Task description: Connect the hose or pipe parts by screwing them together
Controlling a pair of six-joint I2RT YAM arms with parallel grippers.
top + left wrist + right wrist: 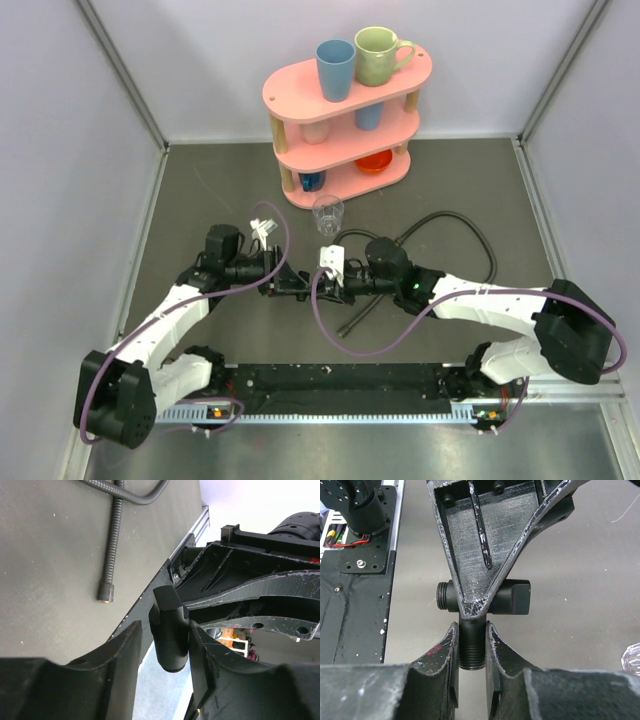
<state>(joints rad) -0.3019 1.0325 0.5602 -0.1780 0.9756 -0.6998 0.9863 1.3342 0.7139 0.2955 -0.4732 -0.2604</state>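
Observation:
A black T-shaped pipe fitting (pixel 512 597) hangs over the table between both arms. My right gripper (pixel 471 626) is shut on its threaded stem (pixel 471 647). My left gripper (pixel 164 626) stands open around the fitting's smooth cylindrical end (pixel 171 632). One finger (pixel 210 655) touches that end and a gap shows on the other side. In the top view both grippers meet at mid-table, left (pixel 298 285) and right (pixel 337 283). A thin black flexible hose (pixel 445 218) lies curved on the table behind the right arm. Its end fitting (pixel 105 592) rests free on the mat.
A pink three-tier shelf (pixel 300 92) with cups stands at the back. A clear glass (pixel 328 212) stands just in front of it, close behind the grippers. A black rail (pixel 340 378) runs along the near edge between the arm bases. Grey walls close in both sides.

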